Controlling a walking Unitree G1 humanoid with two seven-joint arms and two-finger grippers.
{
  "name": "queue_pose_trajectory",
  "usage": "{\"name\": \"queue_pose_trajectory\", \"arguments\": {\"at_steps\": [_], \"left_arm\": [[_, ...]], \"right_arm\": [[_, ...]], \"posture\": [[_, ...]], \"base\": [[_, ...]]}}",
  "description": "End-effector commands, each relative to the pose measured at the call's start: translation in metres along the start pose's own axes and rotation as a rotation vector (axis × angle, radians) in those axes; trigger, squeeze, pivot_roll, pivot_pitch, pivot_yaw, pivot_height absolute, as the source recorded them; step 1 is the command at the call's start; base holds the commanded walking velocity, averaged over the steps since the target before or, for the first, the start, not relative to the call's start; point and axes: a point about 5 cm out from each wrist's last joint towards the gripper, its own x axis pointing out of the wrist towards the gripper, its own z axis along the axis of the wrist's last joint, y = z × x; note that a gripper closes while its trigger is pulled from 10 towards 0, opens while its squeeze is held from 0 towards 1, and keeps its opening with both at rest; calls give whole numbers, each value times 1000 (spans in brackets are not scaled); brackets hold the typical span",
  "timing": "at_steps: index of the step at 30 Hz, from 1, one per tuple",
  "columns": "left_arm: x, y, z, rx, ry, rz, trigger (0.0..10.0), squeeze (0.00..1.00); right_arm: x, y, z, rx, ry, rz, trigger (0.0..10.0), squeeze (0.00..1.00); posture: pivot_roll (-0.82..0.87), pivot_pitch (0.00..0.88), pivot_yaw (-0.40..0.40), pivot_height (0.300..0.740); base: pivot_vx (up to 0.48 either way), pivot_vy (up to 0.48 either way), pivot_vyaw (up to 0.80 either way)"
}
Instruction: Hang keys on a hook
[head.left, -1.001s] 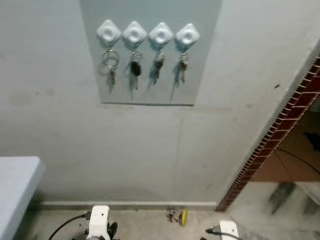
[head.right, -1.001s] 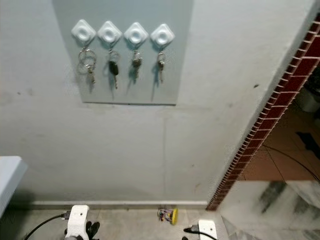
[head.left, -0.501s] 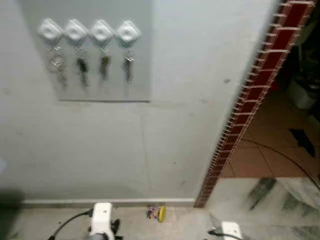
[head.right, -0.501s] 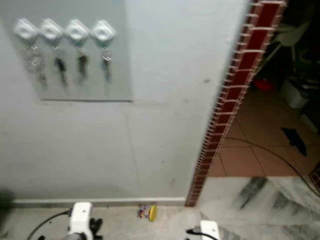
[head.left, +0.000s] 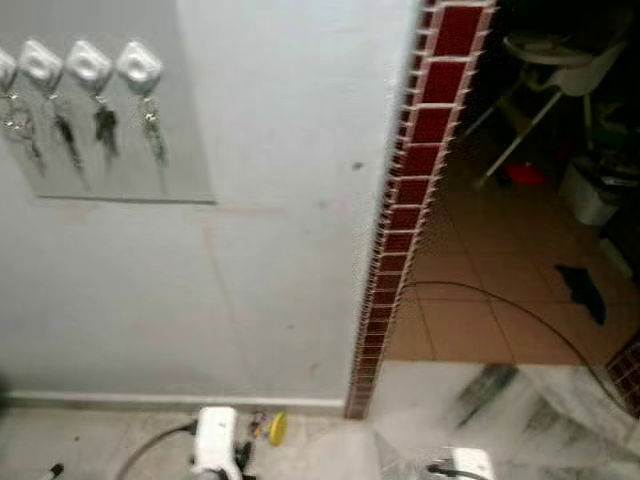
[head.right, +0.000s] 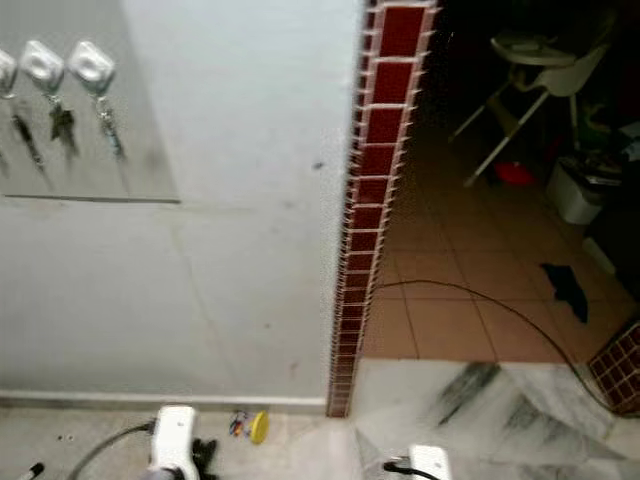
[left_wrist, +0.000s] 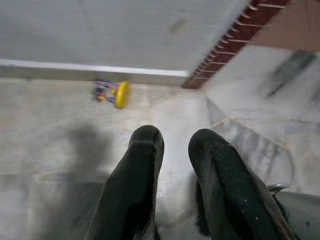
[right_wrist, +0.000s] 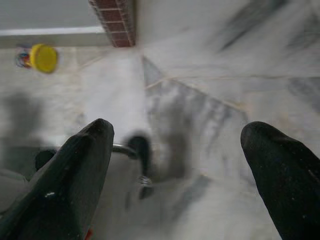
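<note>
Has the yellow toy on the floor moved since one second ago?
No. The yellow toy still lies by the baseboard, just left of the brick edge. The whole picture shifted because the camera turned right.
</note>
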Motion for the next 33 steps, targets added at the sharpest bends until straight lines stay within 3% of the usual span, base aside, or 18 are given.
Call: {"name": "queue_pose_trajectory", "arguments": {"at_steps": [1, 20, 25, 33], "left_arm": [[-3, 12, -3, -1, 12, 35, 10000, 0], [-4, 12, -5, 5, 24, 34, 10000, 0], [-4, 13, -6, 13, 29, 33, 10000, 0], [-4, 14, -7, 34, 40, 33, 10000, 0]], "right_arm": [[1, 10, 0, 7, 1, 24, 10000, 0], [1, 11, -1, 3, -3, 30, 10000, 0], [1, 12, -1, 3, -2, 34, 10000, 0], [1, 13, -3, 0, 5, 34, 10000, 0]], "posture": [[-51, 0, -7, 740], [-51, 0, -3, 740], [-52, 0, -1, 740], [-56, 0, 4, 740]], "base": [[0, 0, 0], [0, 0, 0], [0, 431, 0], [0, 0, 0]]}}
